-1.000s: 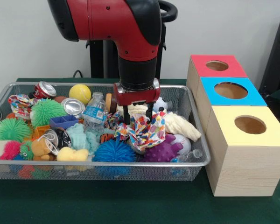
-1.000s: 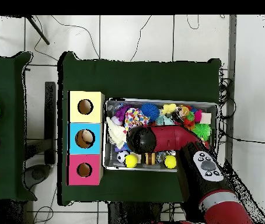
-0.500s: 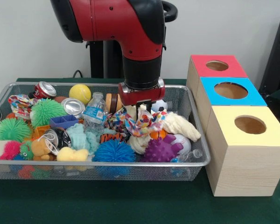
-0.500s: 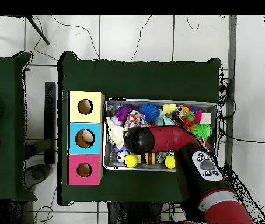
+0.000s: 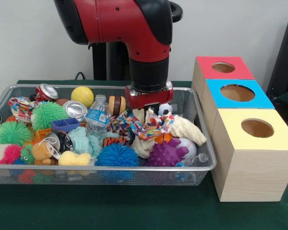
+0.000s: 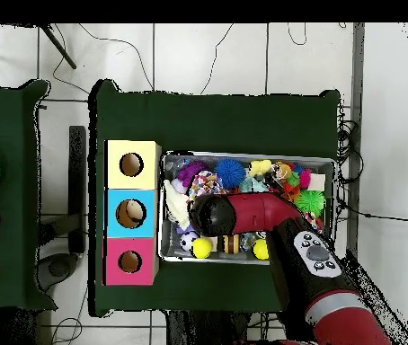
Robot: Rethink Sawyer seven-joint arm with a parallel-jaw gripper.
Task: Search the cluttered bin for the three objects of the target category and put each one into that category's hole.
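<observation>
Gripper: the gripper (image 5: pixel 148 112) is clenched on a confetti-print cloth (image 5: pixel 151 127), still down in the clutter.
Bin: a wire mesh bin (image 5: pixel 204 143) crowded with spiky balls, cans, a water bottle (image 5: pixel 97 115).
Boxes: red (image 5: pixel 223 67), blue (image 5: pixel 237 93) and yellow (image 5: pixel 257 128) holes stand beside the bin.

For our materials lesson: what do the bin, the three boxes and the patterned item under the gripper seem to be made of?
The bin looks like silver metal wire mesh: things show through its walls. The boxes look like pale wood, with visible grain and matte coloured tops. The patterned item, under the gripper, looks like soft printed cloth: it drapes and crumples.
</observation>
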